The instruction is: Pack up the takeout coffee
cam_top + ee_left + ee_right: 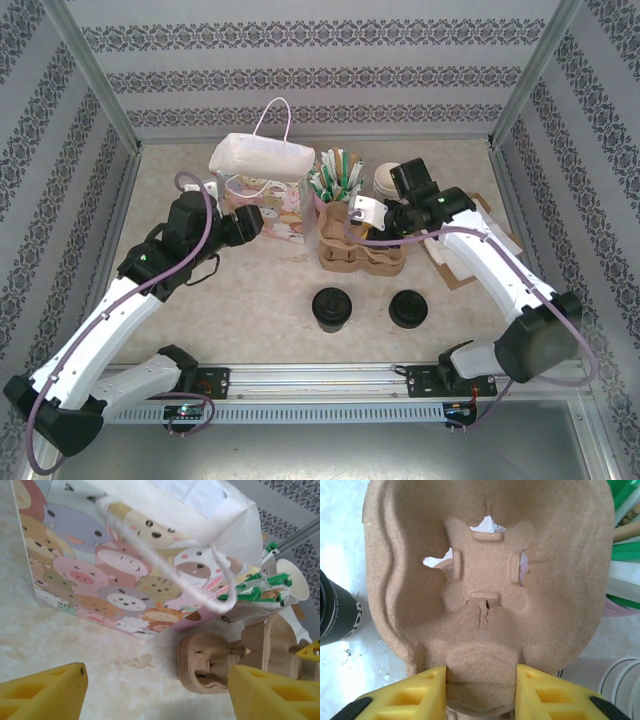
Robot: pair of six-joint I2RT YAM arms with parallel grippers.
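Two takeout coffee cups with black lids stand side by side on the table, one at the left and one at the right; the dark side of one cup shows at the left edge of the right wrist view. My right gripper is shut on the middle ridge of the brown cardboard cup carrier. My left gripper is open with nothing between its fingers, high over the table in front of the animal-print paper bag, with the carrier to its right.
Behind the carrier stands a holder of green-and-white stirrers, with stacked white lidless cups to its right. A flat cardboard piece lies under the right arm. The bag's white cord handle hangs down its front. A metal rail runs along the near edge.
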